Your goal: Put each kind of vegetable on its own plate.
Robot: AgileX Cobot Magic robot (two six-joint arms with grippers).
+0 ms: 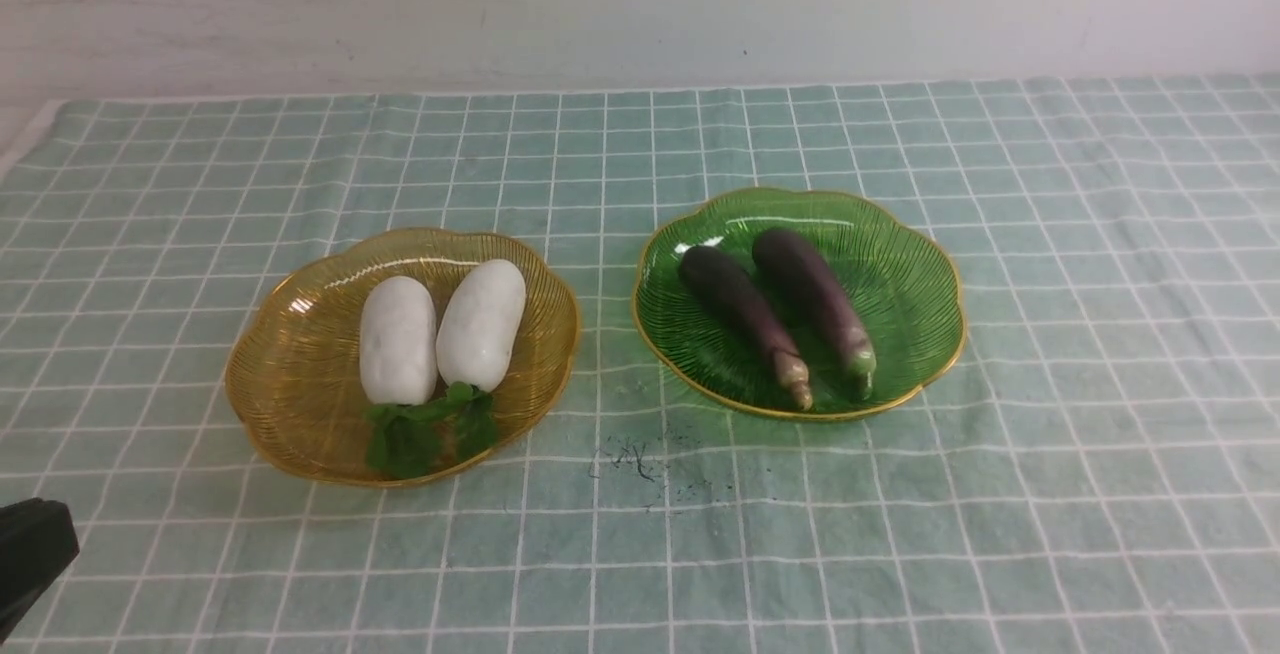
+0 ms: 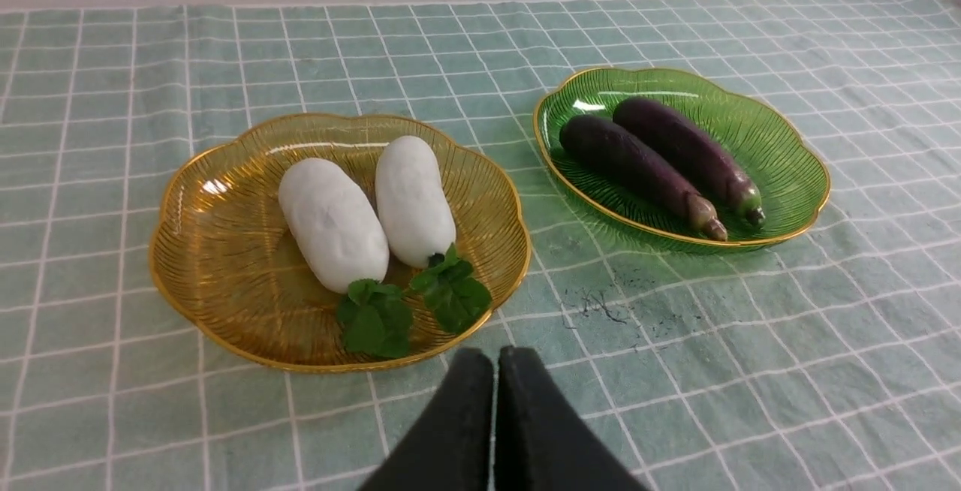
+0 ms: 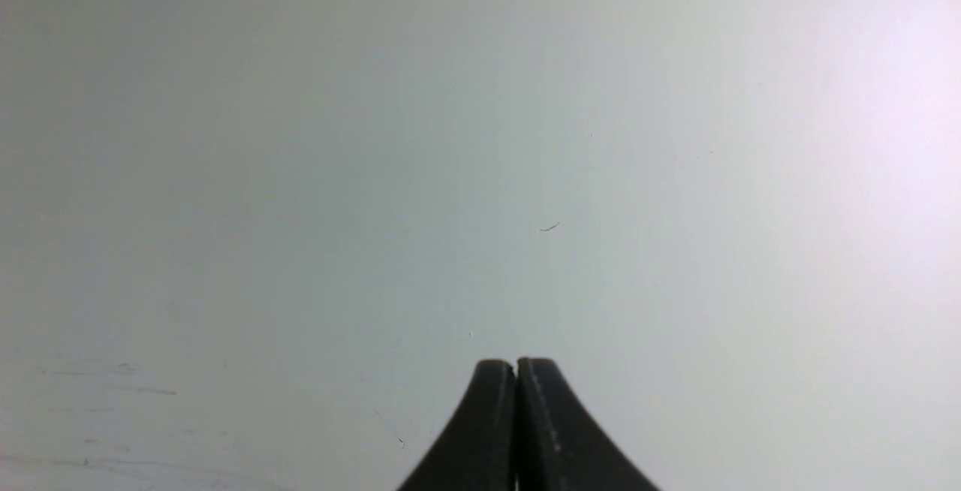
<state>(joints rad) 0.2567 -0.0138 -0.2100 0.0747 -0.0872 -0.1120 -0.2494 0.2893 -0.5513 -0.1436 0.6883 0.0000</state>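
Evidently, left pincer (image 2: 496, 362): mine, nearest of all, its tips drawn together with nothing between them, short of the amber plate and apart from it.
Right pincer (image 3: 516, 368): mine too, closed and empty, facing the pale wall (image 3: 480, 176); no vegetable shows in that wrist view.
Cloth (image 1: 660, 534): a green check with white lines, running under both plates, with a dark scribbly mark (image 1: 640, 459) between me and the gap that parts them.
Amber plate (image 1: 300, 384): on my left, the nearer of the two plates; my left arm has the shorter reach to it.
White radishes (image 1: 398, 339): two, side by side on the amber plate, long axes running roughly away from me, leafy tops (image 1: 405, 442) at the near end, over the plate's near part.
Green plate (image 1: 915, 304): farther off and to the right of the amber one, a strip of cloth between their rims.
Purple eggplants (image 1: 740, 304): two, on the green plate, lying nearly parallel and slantwise, stem caps toward me and a little right, blunt ends away.
Sorting: each kind has its own plate, so I judge the task done.
Coming move: none toward the vegetables, I think; at most I draw my left arm back, keeping clear of the amber rim and the leaves.
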